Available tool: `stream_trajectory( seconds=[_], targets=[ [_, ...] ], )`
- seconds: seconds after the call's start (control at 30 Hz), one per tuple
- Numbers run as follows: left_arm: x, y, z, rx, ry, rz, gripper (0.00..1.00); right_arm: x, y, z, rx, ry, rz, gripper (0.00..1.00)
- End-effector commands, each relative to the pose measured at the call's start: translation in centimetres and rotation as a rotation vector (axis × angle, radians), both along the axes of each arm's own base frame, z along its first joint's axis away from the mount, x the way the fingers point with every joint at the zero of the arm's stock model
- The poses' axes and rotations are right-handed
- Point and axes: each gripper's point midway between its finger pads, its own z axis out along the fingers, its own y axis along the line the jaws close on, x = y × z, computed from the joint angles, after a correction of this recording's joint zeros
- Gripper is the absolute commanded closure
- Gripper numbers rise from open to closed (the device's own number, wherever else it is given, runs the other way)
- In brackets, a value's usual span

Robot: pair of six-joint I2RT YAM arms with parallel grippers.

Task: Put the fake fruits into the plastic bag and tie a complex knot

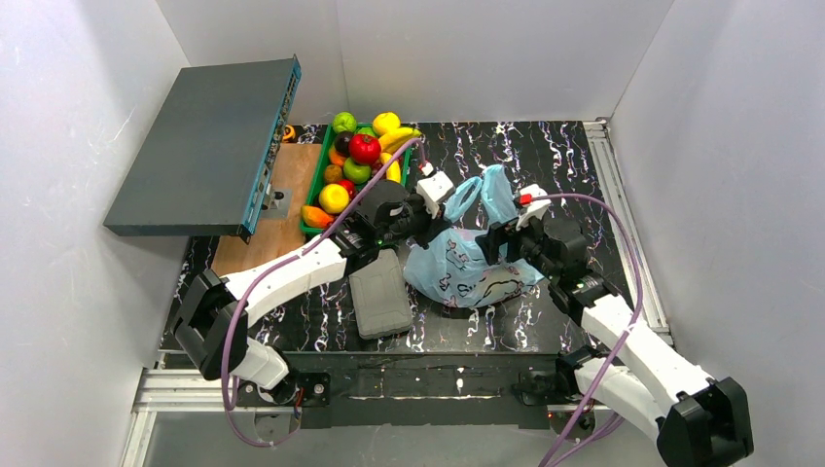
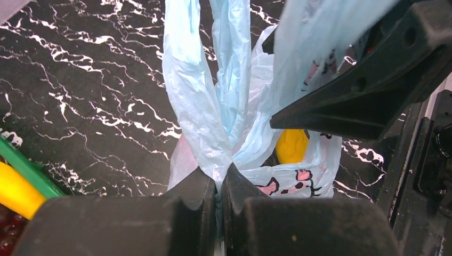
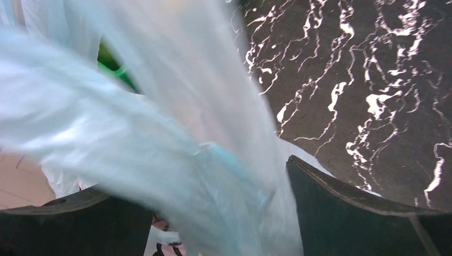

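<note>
Plastic bag (image 1: pixel 465 265): light blue, cartoon faces, lying on the black marbled surface (image 1: pixel 545 156) between the two arms, handle loops (image 1: pixel 479 195) raised toward the far side. Yellow fruit (image 2: pixel 291 145) visible inside through the opening.
Left hand (image 2: pixel 218 184): closed tight, pinching gathered handle plastic at the fingertips.
Right hand (image 3: pixel 221 213): fingers (image 3: pixel 346 208) well apart, blurred bag plastic running through the gap; contact with either finger not discernible.
Other fake fruits (image 1: pixel 362 154): heaped in the green tray (image 1: pixel 312 195), far left of the bag, red apple (image 1: pixel 365 148) on top, bananas (image 1: pixel 399 136) at the far rim.
Grey ribbed case (image 1: pixel 379 294): flat on the surface, just beside the bag's left.
</note>
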Motion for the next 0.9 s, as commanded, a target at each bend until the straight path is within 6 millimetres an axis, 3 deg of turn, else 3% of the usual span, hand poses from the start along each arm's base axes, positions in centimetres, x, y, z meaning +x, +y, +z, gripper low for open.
stream_trajectory(
  seconds=[0.0, 0.13, 0.2, 0.33, 0.4, 0.5, 0.63, 0.77, 0.87],
  targets=[
    [0.3, -0.4, 3.0, -0.067, -0.094, -0.027, 1.00, 0.4, -0.6, 4.1, 0.035, -0.113, -0.016, 0.09],
    [0.8, -0.4, 2.9, -0.075, -0.084, 0.007, 1.00, 0.7, -1.2, 5.1, 0.022, -0.169, -0.037, 0.12],
    [0.7, -0.4, 2.9, -0.082, -0.084, 0.005, 1.00, 0.9, -1.1, 4.9, 0.006, -0.188, -0.024, 0.21],
    [-0.6, -0.3, 3.7, -0.108, -0.123, -0.062, 1.00, 0.8, -0.1, 4.6, -0.001, -0.220, 0.070, 0.68],
    [-2.0, -0.2, 4.0, -0.103, -0.184, -0.145, 1.00, 0.9, 0.1, 4.4, -0.012, -0.221, 0.110, 0.80],
    [-4.3, 0.6, 2.4, -0.031, -0.328, -0.299, 1.00, 1.5, -0.2, 4.2, 0.000, -0.156, 0.160, 0.93],
    [-5.5, 1.1, 1.4, 0.023, -0.507, -0.422, 1.00, 1.5, -0.2, 3.2, 0.011, -0.010, 0.263, 0.99],
    [-6.3, -0.4, 1.9, 0.058, -0.518, -0.585, 1.00, -0.5, 1.2, 3.5, 0.039, 0.015, 0.426, 0.99],
    [-6.2, -1.7, 2.1, 0.058, -0.470, -0.644, 1.00, -2.2, 2.2, 4.3, 0.070, 0.011, 0.538, 0.90]
  ],
)
